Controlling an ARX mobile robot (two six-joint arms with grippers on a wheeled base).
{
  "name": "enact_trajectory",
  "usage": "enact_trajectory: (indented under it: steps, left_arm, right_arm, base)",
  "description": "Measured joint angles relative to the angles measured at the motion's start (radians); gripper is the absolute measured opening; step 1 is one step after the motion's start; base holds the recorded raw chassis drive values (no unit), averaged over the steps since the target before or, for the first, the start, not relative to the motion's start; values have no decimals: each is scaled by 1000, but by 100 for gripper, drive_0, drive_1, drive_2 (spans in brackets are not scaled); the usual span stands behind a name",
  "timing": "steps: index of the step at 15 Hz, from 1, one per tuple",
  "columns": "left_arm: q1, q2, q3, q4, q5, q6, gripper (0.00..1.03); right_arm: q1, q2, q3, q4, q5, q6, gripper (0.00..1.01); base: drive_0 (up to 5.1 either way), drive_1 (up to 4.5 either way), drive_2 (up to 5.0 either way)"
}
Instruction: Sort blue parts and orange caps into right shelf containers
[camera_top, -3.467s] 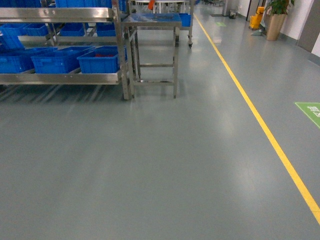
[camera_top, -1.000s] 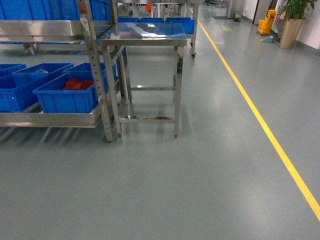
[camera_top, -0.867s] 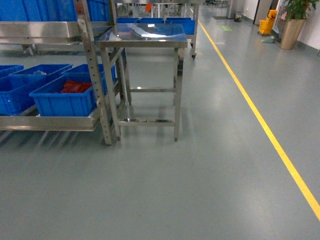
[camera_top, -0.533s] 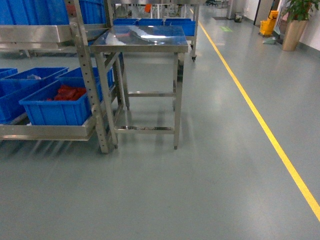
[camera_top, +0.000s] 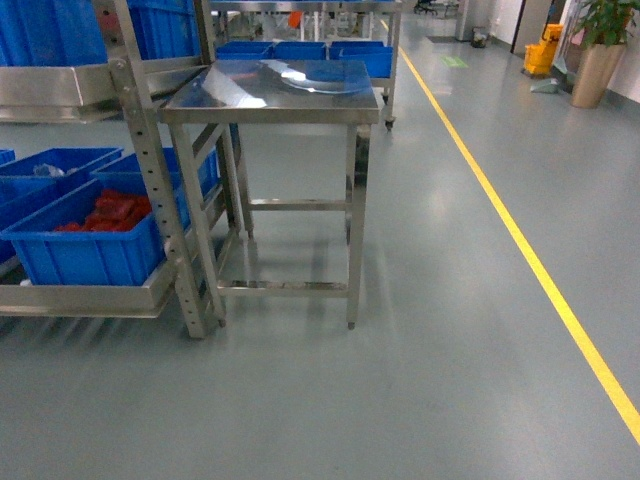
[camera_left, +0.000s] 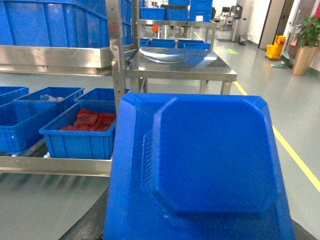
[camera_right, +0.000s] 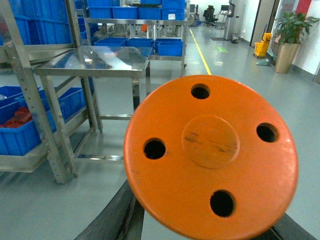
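Driving towards shelf (camera_top: 130, 170): steel table (camera_top: 275, 85), bins (camera_top: 75, 245).

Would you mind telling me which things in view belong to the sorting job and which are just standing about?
Belonging to the job:
- blue part, filling the left wrist view
- orange cap, filling the right wrist view
- shelf
- bin of red pieces

Standing about:
- steel table
- yellow floor line
- potted plant

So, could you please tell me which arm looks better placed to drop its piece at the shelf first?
Probably the left: the shelf and its blue bins stand on the left of the head view, and the blue part fills the left wrist view.
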Motion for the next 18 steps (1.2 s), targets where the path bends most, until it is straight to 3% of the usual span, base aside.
enact_trajectory:
  steps: [18]
  left_arm:
    - [0, 0, 0, -2, 0, 0, 43]
  right_arm:
    - [0, 0, 0, -5, 0, 0, 41]
  base:
    - [1, 426, -423]
